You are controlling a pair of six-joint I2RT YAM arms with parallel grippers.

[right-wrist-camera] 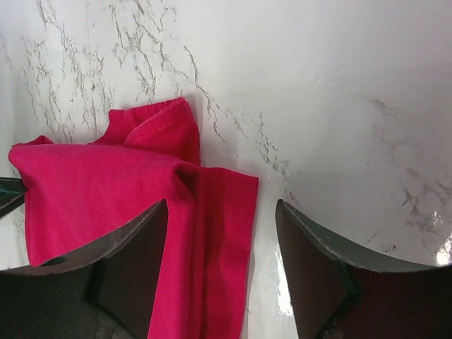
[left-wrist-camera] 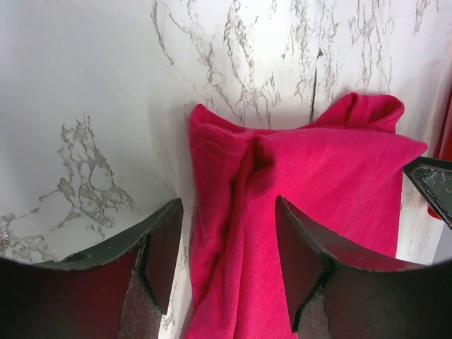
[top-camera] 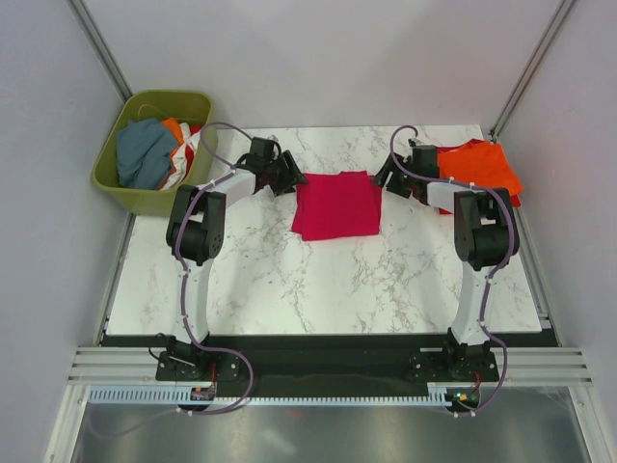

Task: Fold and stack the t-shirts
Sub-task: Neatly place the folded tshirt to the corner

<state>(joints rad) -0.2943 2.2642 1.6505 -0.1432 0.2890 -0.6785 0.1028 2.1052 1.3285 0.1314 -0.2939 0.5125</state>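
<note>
A magenta-pink t-shirt [top-camera: 337, 204] lies folded into a rough square on the white marble tabletop [top-camera: 318, 280], just above the middle of the overhead view. Its side edges ripple and bunch, so the fold looks loose rather than crisp. The left pincer [left-wrist-camera: 227, 212] hangs over the shirt's left edge and the right pincer [right-wrist-camera: 221, 212] over its right edge. Both are spread and pinch nothing, with the cloth lying slack beneath them. Posted one at each side, the arms seem placed to square up the fold or lift it evenly. At upper right an orange t-shirt [top-camera: 482, 162] lies folded, probably the stack this one should join. At upper left an olive basket [top-camera: 111, 178] holds more clothes.
</note>
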